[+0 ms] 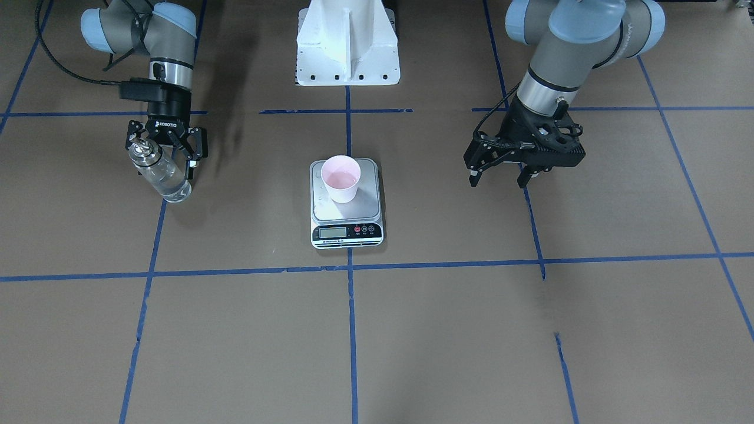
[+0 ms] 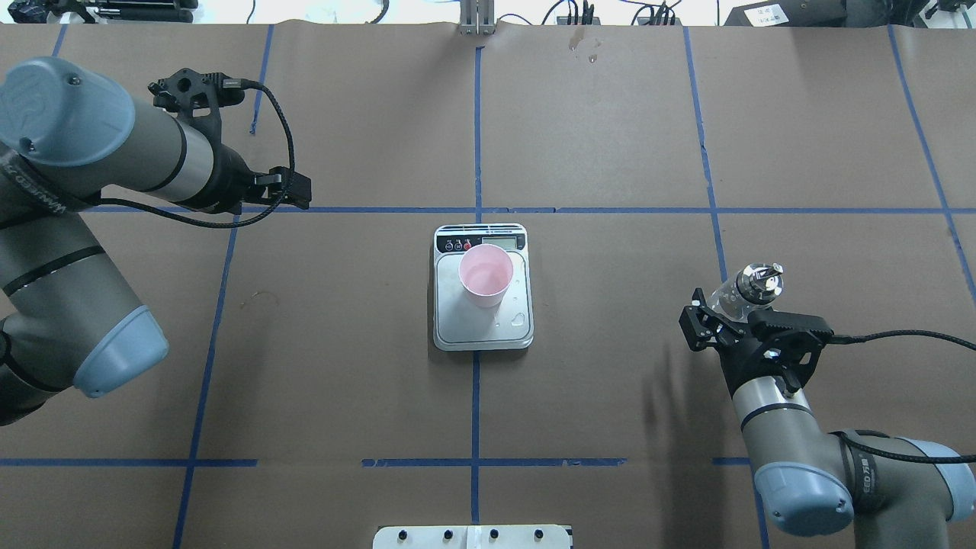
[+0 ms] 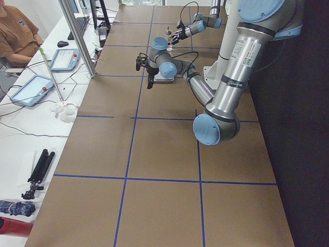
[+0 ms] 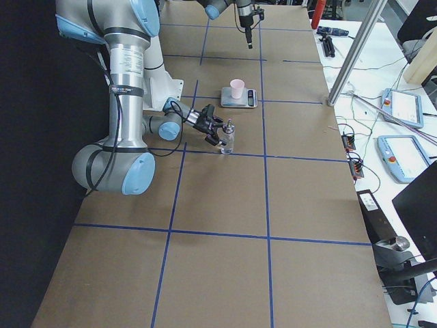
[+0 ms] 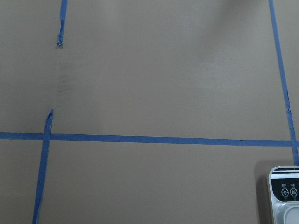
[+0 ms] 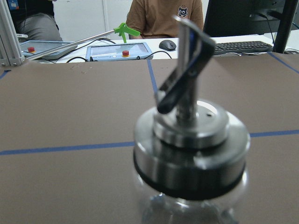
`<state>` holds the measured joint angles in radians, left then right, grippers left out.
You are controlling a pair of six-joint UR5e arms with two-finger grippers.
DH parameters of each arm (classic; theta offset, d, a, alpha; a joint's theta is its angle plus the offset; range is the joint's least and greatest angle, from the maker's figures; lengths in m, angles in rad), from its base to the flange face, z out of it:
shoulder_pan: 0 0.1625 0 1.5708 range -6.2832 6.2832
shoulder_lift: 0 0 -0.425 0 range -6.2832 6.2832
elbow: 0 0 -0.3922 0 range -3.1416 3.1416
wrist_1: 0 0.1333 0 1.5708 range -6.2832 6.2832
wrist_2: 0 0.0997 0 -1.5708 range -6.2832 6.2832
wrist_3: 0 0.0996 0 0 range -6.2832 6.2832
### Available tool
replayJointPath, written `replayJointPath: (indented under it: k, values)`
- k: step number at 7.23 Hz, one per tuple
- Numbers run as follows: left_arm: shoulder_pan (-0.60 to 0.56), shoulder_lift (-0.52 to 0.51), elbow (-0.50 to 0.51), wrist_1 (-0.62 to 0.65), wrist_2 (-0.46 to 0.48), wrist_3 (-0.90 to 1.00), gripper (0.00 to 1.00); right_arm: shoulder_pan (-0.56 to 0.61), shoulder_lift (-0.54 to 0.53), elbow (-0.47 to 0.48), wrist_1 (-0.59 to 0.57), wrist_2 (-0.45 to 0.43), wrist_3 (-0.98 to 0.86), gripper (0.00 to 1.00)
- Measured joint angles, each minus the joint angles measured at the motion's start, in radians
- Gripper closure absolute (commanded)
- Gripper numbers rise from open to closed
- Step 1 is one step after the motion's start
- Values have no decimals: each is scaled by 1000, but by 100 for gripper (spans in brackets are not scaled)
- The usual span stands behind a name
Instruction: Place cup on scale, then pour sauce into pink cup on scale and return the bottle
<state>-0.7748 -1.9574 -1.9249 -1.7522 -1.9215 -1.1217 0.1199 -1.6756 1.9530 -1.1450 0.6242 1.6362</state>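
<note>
The pink cup (image 1: 340, 179) stands upright on the silver plate of the scale (image 1: 369, 176), in the middle of the table; it also shows in the overhead view (image 2: 486, 276). My right gripper (image 1: 164, 168) is open at the bottle (image 1: 166, 178), which is upright with its base at the table, well off to the scale's side. The bottle's silver spout cap (image 6: 191, 140) fills the right wrist view. Clear sauce (image 1: 175, 188) shows low in the glass. My left gripper (image 1: 496, 181) is open and empty, hanging above the table on the scale's other side.
The white robot base (image 1: 347, 53) stands behind the scale. Blue tape lines grid the brown table. A corner of the scale (image 5: 282, 196) shows in the left wrist view. Beyond the far edge are tablets (image 3: 31, 87), cables and a seated person (image 3: 15, 36).
</note>
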Motion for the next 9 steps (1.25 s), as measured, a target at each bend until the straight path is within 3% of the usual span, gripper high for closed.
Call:
replayJointPath:
  k: [5,9]
  values:
    - [1,3,-26,4,-1,-31,0,-120,-143,80,6,13,2,0]
    - [5,5,-20,3,-2,-30,0,-132,-336,84,236,132,-56,0]
